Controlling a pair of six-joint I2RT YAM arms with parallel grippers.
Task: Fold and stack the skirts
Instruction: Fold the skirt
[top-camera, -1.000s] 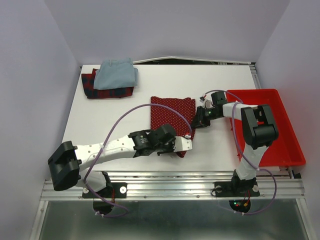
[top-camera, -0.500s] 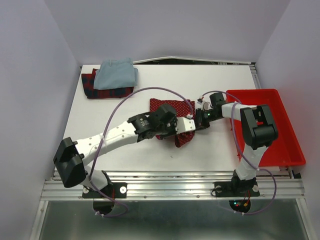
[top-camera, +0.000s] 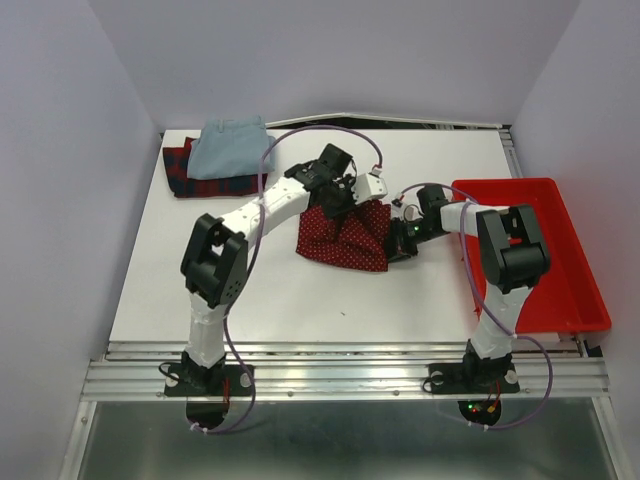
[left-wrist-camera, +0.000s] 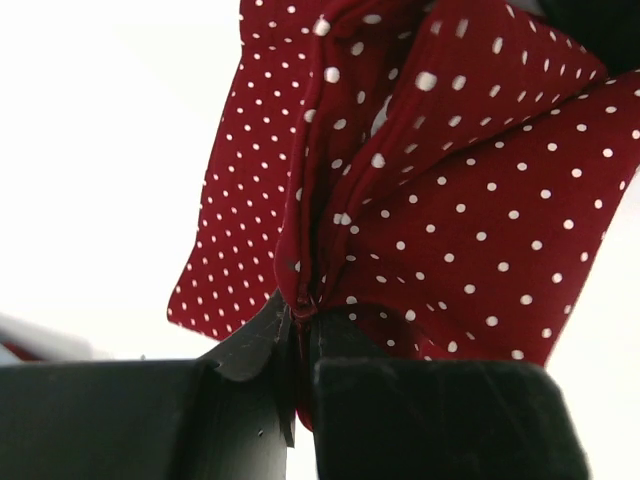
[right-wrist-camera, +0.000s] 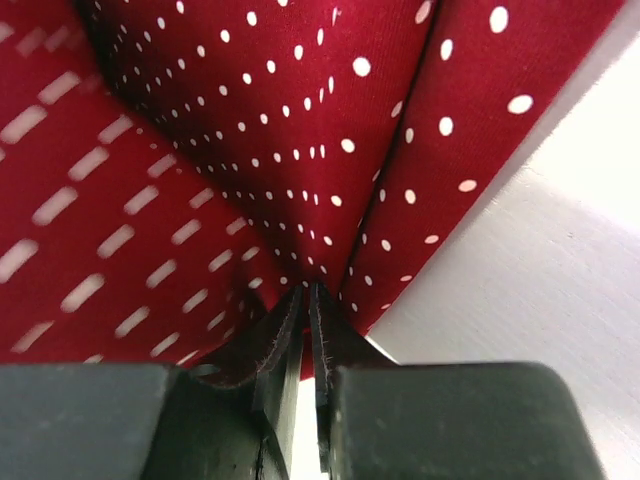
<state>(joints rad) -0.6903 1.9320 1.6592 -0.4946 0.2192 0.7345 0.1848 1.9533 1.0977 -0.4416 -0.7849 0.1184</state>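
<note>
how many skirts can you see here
3: the dotted red skirt mid-table; the pale blue skirt at the far-left corner, lying on the plaid skirt. Others could hide beneath.

Soft, even light from above fills the top view: the white surface (top-camera: 250, 290) is bright without glare, and the shadows on it are faint and soft-edged. In the left wrist view it blows out to plain white (no texture left). In the right wrist view the dotted skirt (right-wrist-camera: 310, 150) is sharp mid-frame, its dots smearing into streaks leftward.
</note>
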